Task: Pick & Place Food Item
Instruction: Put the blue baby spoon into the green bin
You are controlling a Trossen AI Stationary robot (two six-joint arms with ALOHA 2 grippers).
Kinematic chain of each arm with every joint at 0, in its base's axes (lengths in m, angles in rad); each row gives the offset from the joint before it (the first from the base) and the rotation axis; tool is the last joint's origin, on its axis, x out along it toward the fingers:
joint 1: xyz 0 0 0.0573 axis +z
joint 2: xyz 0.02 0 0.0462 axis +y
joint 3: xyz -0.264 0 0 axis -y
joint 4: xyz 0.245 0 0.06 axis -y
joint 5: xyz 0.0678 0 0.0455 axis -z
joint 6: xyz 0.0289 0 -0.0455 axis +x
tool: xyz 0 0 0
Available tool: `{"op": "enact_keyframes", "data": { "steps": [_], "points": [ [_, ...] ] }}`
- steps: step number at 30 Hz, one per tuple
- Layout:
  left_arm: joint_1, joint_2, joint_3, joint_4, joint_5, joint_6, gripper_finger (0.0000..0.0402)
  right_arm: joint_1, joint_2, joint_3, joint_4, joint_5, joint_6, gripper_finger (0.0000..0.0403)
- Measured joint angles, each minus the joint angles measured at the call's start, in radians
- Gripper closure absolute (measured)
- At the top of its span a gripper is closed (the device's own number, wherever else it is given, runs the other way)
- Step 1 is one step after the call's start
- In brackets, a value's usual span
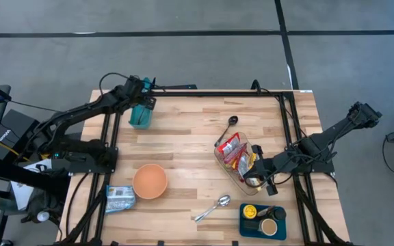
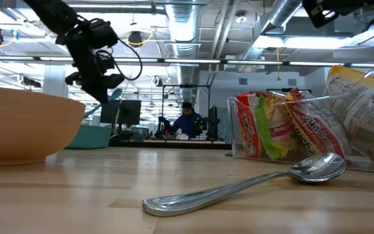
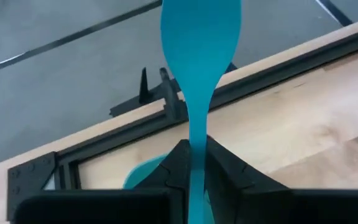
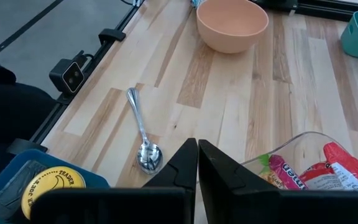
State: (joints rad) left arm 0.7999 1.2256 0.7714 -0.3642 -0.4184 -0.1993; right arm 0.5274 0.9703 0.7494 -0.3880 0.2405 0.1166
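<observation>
My left gripper (image 3: 197,155) is at the table's far left, just above a teal bin (image 1: 141,116), shut on a teal spoon-shaped utensil (image 3: 201,37) whose wide blade points past the far edge. Part of the bin (image 3: 145,174) shows under the fingers. My right gripper (image 4: 197,155) is shut and holds nothing. It hangs over the near rim of a clear container (image 1: 238,160) at the right, which holds red and yellow food packets (image 1: 232,147). Whether it touches the rim I cannot tell. My left gripper pinches the teal utensil's narrow neck (image 3: 197,134) between its two fingers. The fingers slant down toward the far edge and lie along the utensil. The blade (image 3: 201,31) sticks out ahead of the fingertips, clear of the table. The gripper hides the handle end.
An orange bowl (image 1: 149,181) stands at the middle left near a blue packet (image 1: 120,198). A metal spoon (image 1: 213,208) lies near the front edge. A black spoon (image 1: 228,126) lies behind the clear container. A blue tray (image 1: 262,220) with a yellow lid sits at the front right.
</observation>
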Motion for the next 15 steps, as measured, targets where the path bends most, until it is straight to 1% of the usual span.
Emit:
{"op": "enact_keyframes", "data": {
  "steps": [5,9,15],
  "points": [
    [0.029,-0.021,-0.092,0.120,0.042,0.000,0.0377,0.000,0.000,0.000,0.001,0.000,-0.012,0.0395],
    [0.044,-0.021,-0.153,0.190,0.047,0.000,0.0375,0.000,0.000,0.000,0.002,0.000,-0.012,0.0395],
    [0.044,-0.021,-0.210,0.216,0.073,-0.001,0.0375,0.000,0.000,0.000,0.002,0.000,-0.020,0.0395]
  ]
}}
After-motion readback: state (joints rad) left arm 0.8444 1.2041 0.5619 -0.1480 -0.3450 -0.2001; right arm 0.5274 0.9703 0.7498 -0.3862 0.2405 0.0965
